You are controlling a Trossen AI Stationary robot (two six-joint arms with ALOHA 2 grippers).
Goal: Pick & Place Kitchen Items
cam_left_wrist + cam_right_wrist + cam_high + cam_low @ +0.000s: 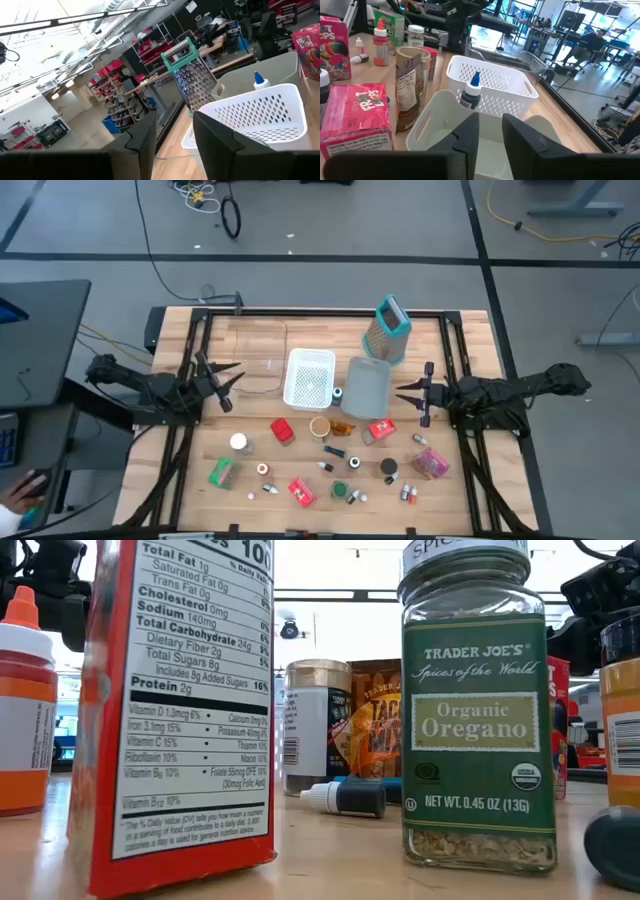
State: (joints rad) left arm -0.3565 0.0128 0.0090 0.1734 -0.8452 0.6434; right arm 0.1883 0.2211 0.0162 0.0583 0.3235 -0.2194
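Nearest: oregano jar [478, 710] and red carton [175, 700] are standing upright by the table's front edge.
Items: packets, jars and a small dropper bottle [345, 797], lying on its side, are crowding the table's front half.
Left claw [222, 381]: hovering near the left edge, fingers slightly apart, holding nothing.
Right claw [414, 395]: hovering beside the grey bin [367, 388], fingers slightly apart, empty.
Risk: crowding could make a descending claw topple neighbouring items.

Two matte black jointed arms, left gripper [222, 384], right gripper [418, 402], flat dark angular jaws
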